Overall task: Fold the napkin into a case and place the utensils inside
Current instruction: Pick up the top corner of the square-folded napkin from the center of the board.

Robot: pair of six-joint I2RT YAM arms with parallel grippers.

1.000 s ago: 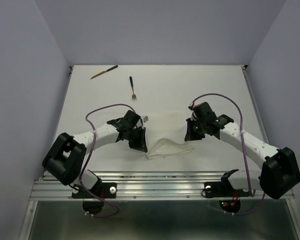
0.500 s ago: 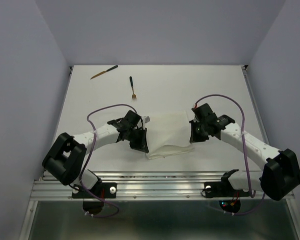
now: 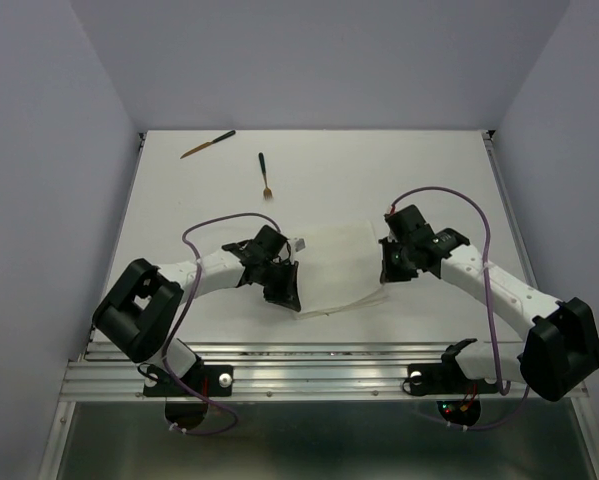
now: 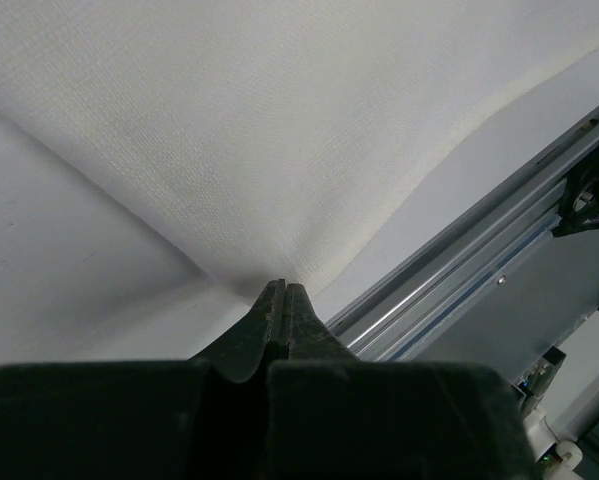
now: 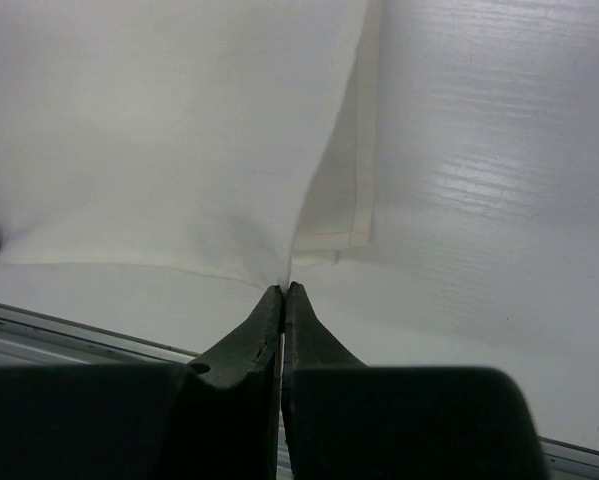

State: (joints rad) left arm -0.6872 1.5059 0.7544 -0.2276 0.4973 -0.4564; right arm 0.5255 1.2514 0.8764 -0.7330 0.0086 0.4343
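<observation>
Seen from above, a soft white cloth napkin (image 3: 337, 265) is stretched between two robot arms near the front of a white counter (image 3: 429, 180). The left hand (image 3: 290, 298) has its fingers pressed together, pinching the napkin at its left near corner. The left wrist view shows cloth fanning away from the closed tips. The right hand (image 3: 386, 275) is likewise pressed together on the napkin's right edge, where a hemmed, doubled layer shows just beside the tips. The napkin is about as deep as it is wide and reaches from one hand to the other, so each hand has the cloth at its fingertips. By the look of it, no narrow case has been formed yet.

Two slender brown wooden utensils with dark ends lie on the far left part of the counter, well apart from the napkin. A slanted knife-like piece (image 3: 207, 144) sits near the back edge. A small fork (image 3: 264, 175) points front to back, closer to the cloth. Both are nearer the left arm.

A second ago the napkin lay spread out, its front edge sagging between the hands. It is now drawn out wider and flatter. The left arm has shifted slightly right, and the right hand has come a little to the right. The utensils have not moved.
</observation>
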